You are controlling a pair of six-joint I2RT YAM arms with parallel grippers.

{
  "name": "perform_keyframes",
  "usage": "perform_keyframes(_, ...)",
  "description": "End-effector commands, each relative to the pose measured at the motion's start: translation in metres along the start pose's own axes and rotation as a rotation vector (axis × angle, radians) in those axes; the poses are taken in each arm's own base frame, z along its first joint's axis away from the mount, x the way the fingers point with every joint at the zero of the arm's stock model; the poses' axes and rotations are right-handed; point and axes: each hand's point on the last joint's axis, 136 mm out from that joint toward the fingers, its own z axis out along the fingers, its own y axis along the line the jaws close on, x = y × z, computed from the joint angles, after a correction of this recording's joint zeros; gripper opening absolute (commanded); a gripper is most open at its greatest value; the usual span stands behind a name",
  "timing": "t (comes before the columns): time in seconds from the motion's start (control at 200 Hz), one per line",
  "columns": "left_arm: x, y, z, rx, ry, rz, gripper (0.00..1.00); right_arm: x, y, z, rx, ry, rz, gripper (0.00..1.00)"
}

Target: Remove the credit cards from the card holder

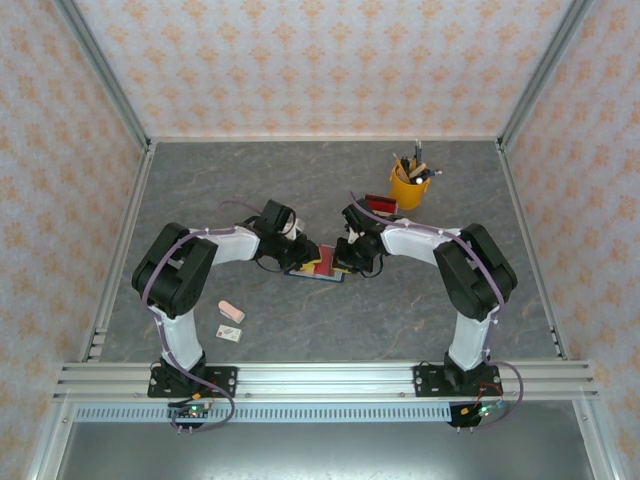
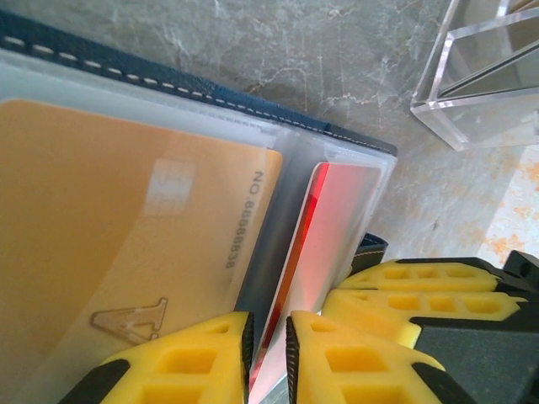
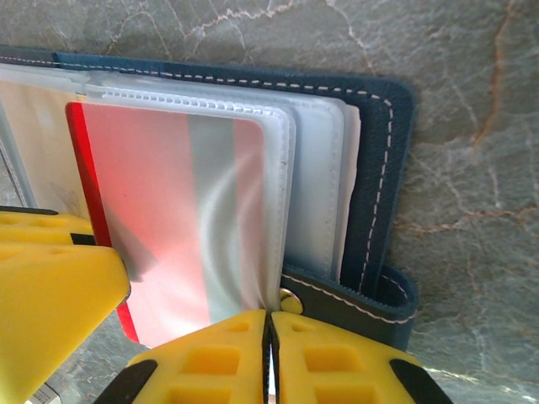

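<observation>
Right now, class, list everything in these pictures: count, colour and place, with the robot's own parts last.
Table: one, grey marbled, under everything.
Wallet: one, navy, open, table centre.
Orange card: one, tan-orange, in a wallet sleeve.
Red card: one, red and grey, neighbouring sleeve.
Cup: one, yellow, far right, holding pens.
Tray: one, clear, between cup and wallet.
Block: one, pink, near left.
White card: one, white, beside the block.
Left gripper: one, yellow fingers, closing on the red card.
Right gripper: one, yellow fingers, closed on a wallet sleeve.
</observation>
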Motion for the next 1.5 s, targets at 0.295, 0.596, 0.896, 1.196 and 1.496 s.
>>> perform_keyframes(0.295,-0.001,-0.043,-0.018,0.245,-0.001,0.102,0.13,0.012,-0.045,0.023,0.162,0.046,0.038,0.12)
perform_keyframes(0.596,-0.003,-0.039,-0.025,0.250,-0.015,0.096,0.11,0.013,-0.052,0.025,0.190,0.049,0.040,0.12)
perform_keyframes(0.896,-0.002,-0.032,-0.026,0.240,-0.009,0.078,0.07,0.014,-0.055,0.026,0.205,0.051,0.041,0.12)
perform_keyframes(1.196,-0.007,-0.007,-0.040,0.142,-0.023,0.051,0.00,0.013,-0.056,0.025,0.204,0.047,0.035,0.12)
perform_keyframes(1.496,-0.012,0.000,-0.070,0.060,-0.060,0.087,0.00,-0.003,-0.009,-0.005,0.018,-0.017,-0.022,0.16)
